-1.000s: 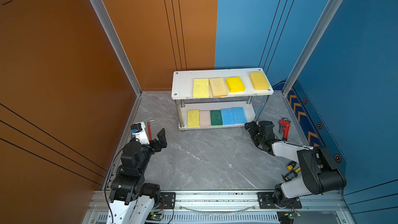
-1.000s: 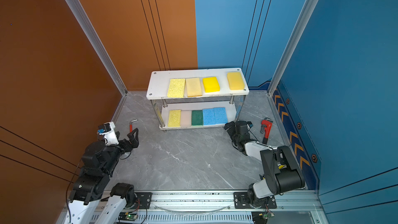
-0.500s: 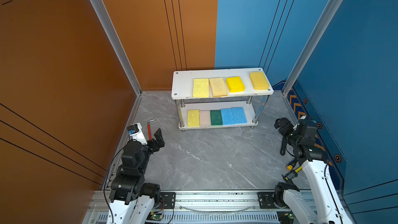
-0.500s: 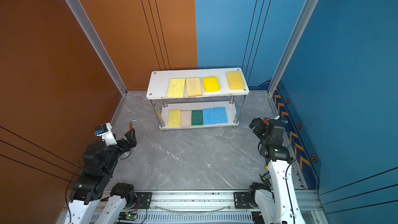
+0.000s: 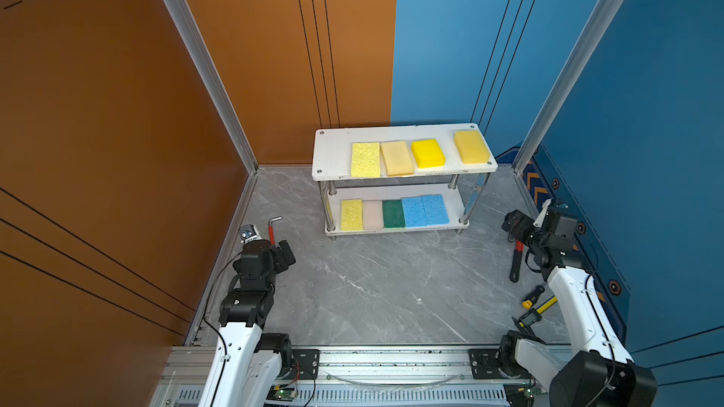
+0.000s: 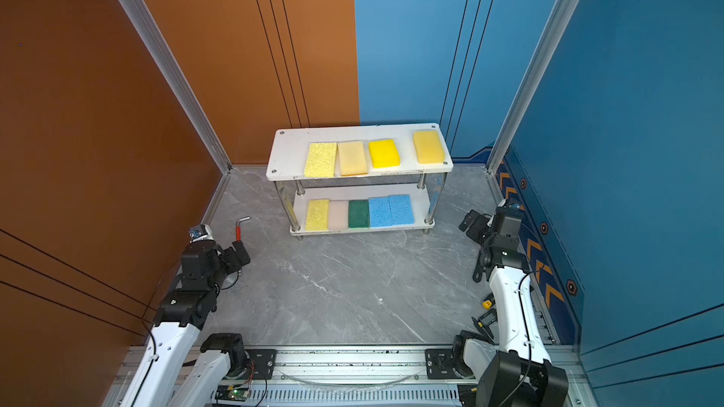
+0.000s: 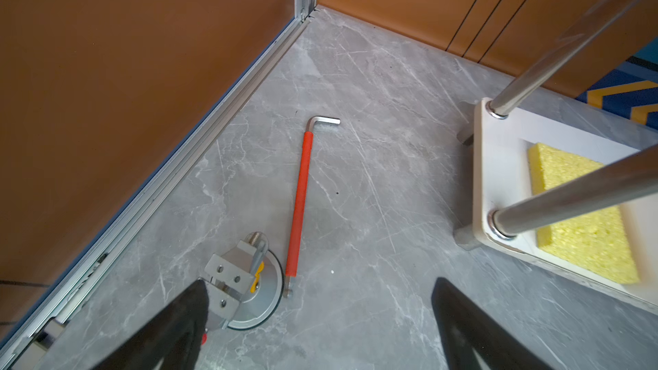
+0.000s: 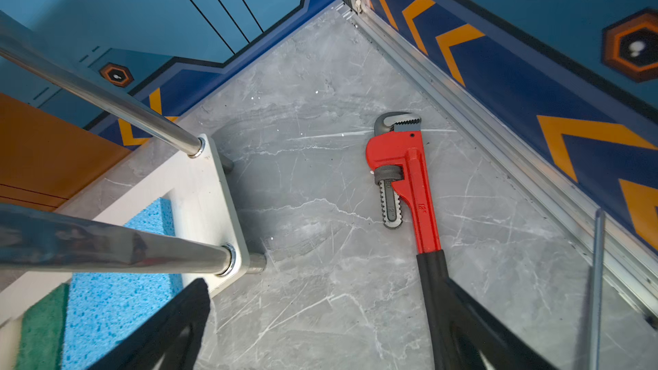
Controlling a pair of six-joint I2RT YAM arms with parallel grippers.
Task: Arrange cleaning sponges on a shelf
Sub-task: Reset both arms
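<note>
Elbows bent, both arms hover: left gripper at 9 o'clock, right gripper at 3 o'clock, jaws wide, empty. Nine flat rectangular cleaning sponges lie on the white two-tier shelf at 12 o'clock.

You had bright, even light from overhead, and both top views came out sharp. Only a soft shadow lay beneath the upper board of the shelf. The grey floor showed a mild sheen without harsh glare. In your wrist views the chrome posts nearest the lens looked stretched, streaked with reflections and out of focus.
</note>
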